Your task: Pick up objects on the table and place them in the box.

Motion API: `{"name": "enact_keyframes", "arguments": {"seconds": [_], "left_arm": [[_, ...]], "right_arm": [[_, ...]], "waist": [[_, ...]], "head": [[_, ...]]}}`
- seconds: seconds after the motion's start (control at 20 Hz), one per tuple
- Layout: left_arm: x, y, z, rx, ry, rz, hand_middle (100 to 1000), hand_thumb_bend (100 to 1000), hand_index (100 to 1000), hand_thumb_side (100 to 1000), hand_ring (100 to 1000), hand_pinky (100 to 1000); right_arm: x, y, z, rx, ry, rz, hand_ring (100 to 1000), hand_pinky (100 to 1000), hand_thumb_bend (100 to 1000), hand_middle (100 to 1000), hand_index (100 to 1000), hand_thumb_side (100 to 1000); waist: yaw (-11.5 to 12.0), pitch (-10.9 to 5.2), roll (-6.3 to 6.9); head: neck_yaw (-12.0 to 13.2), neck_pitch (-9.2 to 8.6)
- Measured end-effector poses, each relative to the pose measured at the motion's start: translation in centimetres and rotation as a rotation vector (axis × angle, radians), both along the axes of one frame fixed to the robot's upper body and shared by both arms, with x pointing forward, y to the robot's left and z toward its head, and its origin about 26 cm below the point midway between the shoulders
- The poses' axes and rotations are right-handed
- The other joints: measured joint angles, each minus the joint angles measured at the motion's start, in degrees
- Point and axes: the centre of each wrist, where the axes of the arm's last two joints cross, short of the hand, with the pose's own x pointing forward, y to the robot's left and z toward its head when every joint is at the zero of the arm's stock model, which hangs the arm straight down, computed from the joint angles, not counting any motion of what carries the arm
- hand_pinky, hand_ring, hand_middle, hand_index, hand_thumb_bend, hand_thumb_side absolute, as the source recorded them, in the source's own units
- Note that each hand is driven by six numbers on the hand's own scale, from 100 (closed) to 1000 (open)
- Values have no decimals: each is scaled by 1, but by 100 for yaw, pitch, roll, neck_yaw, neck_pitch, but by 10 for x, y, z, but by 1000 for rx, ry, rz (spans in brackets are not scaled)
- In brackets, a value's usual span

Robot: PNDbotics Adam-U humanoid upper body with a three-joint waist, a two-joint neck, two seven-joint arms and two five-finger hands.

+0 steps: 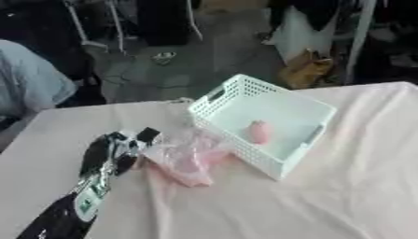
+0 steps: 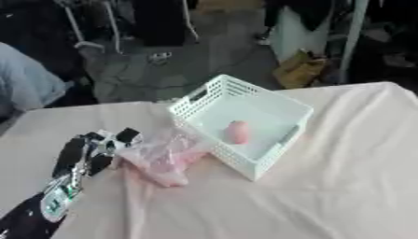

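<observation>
A white slatted box (image 1: 303, 106) stands on the table at centre right, with a small pink rounded object (image 1: 259, 131) lying inside it. Just left of the box lies a crumpled clear plastic bag with pink contents (image 1: 186, 158). My left hand (image 1: 122, 148) comes in from the lower left and sits at the bag's left edge, its fingers curled against the plastic. Whether they pinch the bag is blurred. My right hand shows in neither view.
The table wears a pale pink cloth (image 1: 326, 200) with folds across the front and right. Beyond the far edge are a brown paper bag (image 1: 304, 70) on the floor, chair legs and a seated person's sleeve (image 1: 29, 81) at left.
</observation>
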Motion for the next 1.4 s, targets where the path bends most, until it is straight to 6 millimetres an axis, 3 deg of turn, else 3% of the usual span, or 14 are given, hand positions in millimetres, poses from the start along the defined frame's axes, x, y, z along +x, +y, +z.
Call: {"name": "enact_keyframes", "arguments": {"seconds": [0.8, 1.4], "left_arm": [[-2, -22, 38, 6, -171, 17, 100, 261, 198, 458, 100, 100], [-2, -22, 76, 62, -274, 43, 100, 263, 195, 441, 100, 100]], "right_arm": [[0, -1, -2, -2, 10, 1, 927, 851, 100, 830, 840, 758], [0, -1, -2, -3, 14, 1, 928, 851, 100, 830, 840, 752]], "waist": [[6, 0, 0], [13, 0, 0]], "head": [[0, -6], [-5, -24]]}}
